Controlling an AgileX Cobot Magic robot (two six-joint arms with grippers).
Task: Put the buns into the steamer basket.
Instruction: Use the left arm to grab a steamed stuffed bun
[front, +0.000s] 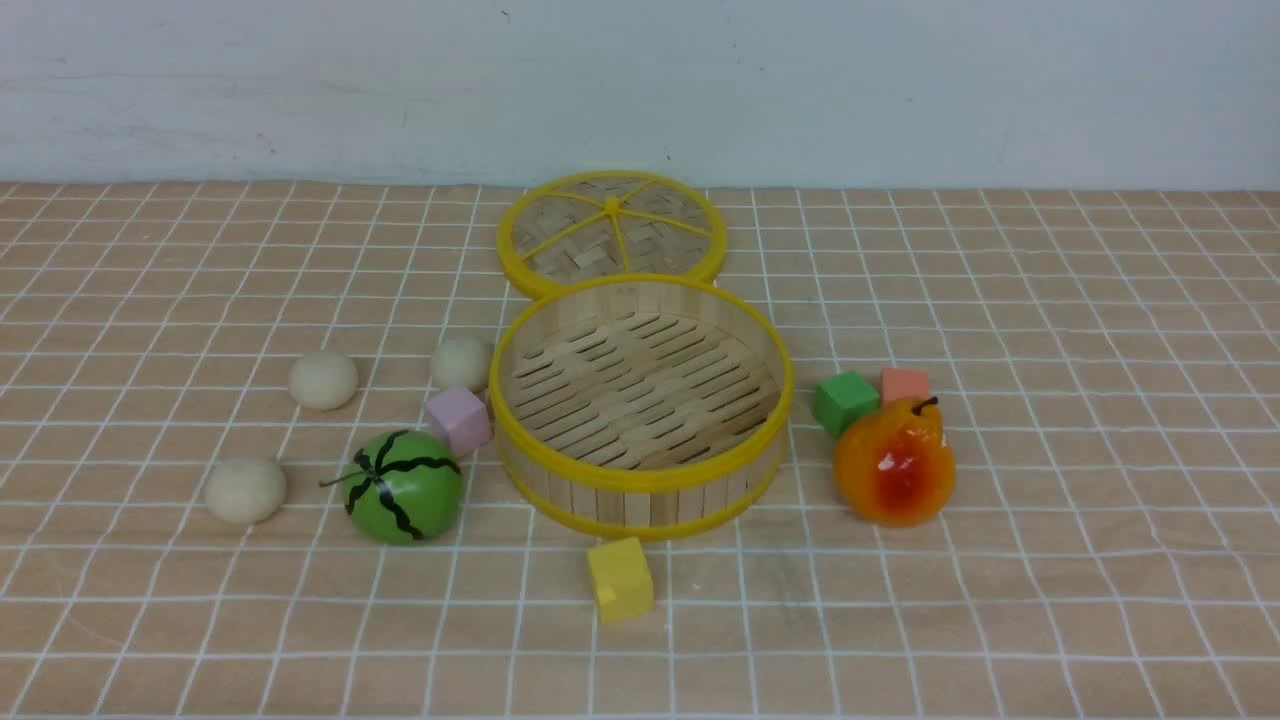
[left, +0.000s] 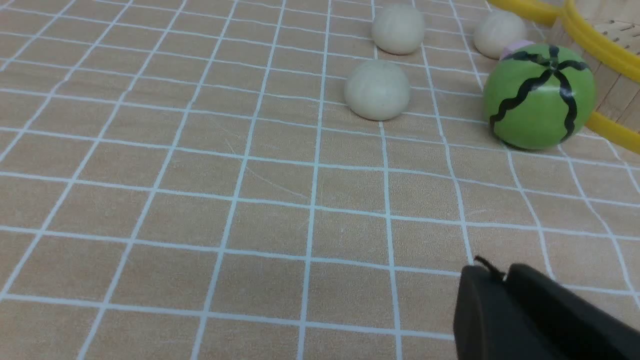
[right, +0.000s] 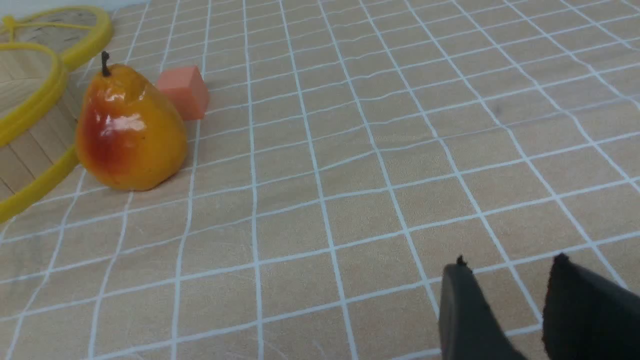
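The left gripper (left: 500, 274) is seen only by its own wrist camera. Its two black fingers are pressed together, and nothing is held.

On the left of the checked tablecloth (front: 150, 620), the first bun (front: 245, 490) is laid near. The second bun (front: 323, 380) is laid farther back. The third bun (front: 461, 363) is set just beside the left wall of the steamer basket (front: 640, 500). All three buns are outside the basket.

A green watermelon toy (front: 403, 487) is placed between the first bun and the basket. A pink cube (front: 458, 420) is set just behind it.

The basket is found in the middle, and only its slatted floor is seen inside. The woven lid (front: 612, 230) is laid flat behind it, and a yellow cube (front: 620, 580) is set in front.

On the right, a green cube (front: 845, 402) and an orange cube (front: 905, 385) are set behind a toy pear (front: 895, 463).

The fingers of the right gripper (right: 510, 264) are held apart over bare cloth.
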